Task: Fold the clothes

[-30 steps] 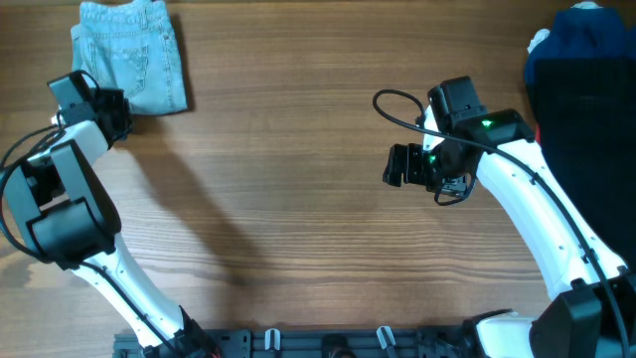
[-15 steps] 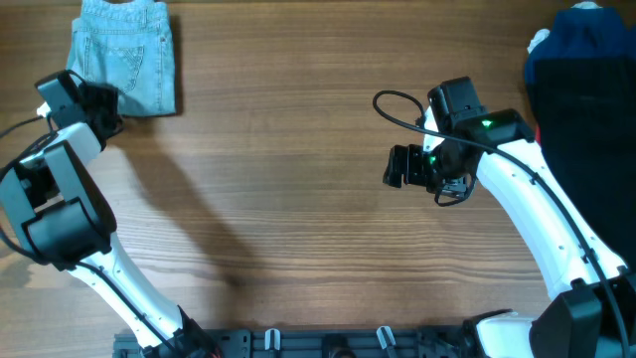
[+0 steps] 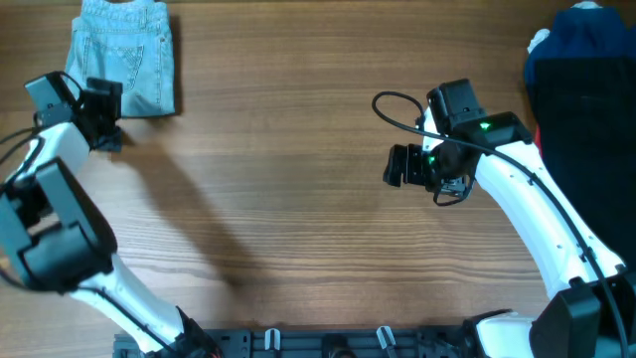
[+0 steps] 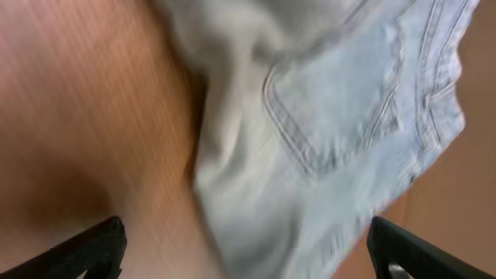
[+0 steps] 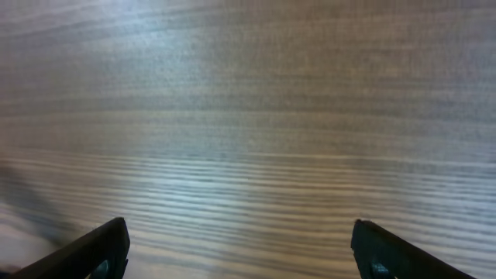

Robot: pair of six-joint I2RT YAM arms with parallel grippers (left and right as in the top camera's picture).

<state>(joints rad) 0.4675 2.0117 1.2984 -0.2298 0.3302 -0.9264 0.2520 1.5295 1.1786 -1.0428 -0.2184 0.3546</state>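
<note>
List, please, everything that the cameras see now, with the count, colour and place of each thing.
denim shorts: one, light blue, in a compact rectangle at the table's far left corner.
navy garment: one, dark navy, heaped at the table's right edge.
white item: one, small, at the navy garment's upper left; unclear what it is.
table: one, brown wood.
left gripper: one, black, open, beside the shorts' near left corner.
right gripper: one, black, open, over bare wood right of centre.
</note>
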